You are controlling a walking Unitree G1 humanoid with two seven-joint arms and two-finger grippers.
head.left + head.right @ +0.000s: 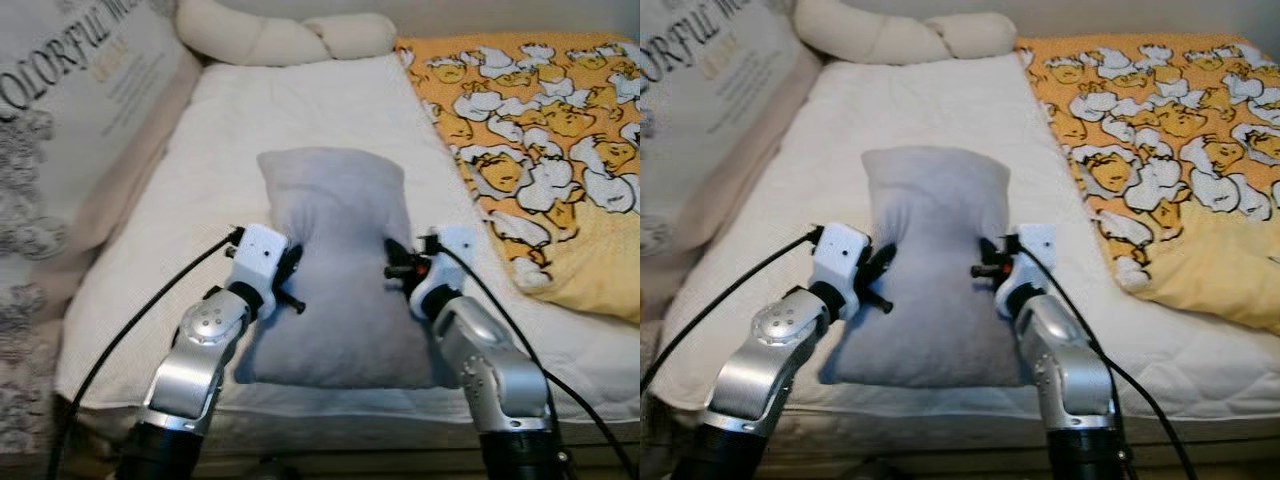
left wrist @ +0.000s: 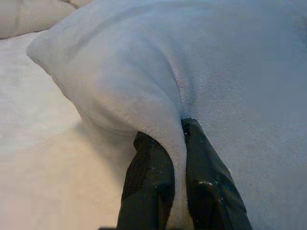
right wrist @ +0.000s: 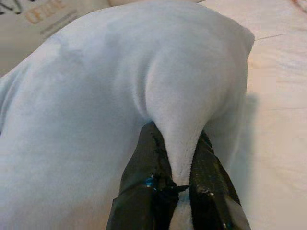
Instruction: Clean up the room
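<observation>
Left eye view: both arms reach forward, bent at the elbow. The left gripper (image 2: 168,158) and right gripper (image 3: 178,158) each pinch a fold of one grey pillow (image 1: 335,290) at its sides, fingers nearly closed on fabric. It lies near the front edge of the mattress (image 1: 300,110), beside one duck-print blanket (image 1: 545,140); bare mattress lies beyond.

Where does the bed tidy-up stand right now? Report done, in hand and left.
Done: the white mattress is bare apart from bedding. In hand: the grey pillow is pinched on both sides, a fold of fabric in the left gripper and another in the right gripper. Left: the pillow lies near the front edge of the bed, not yet placed, and the yellow duck blanket lies rumpled along the robot's right side.
</observation>
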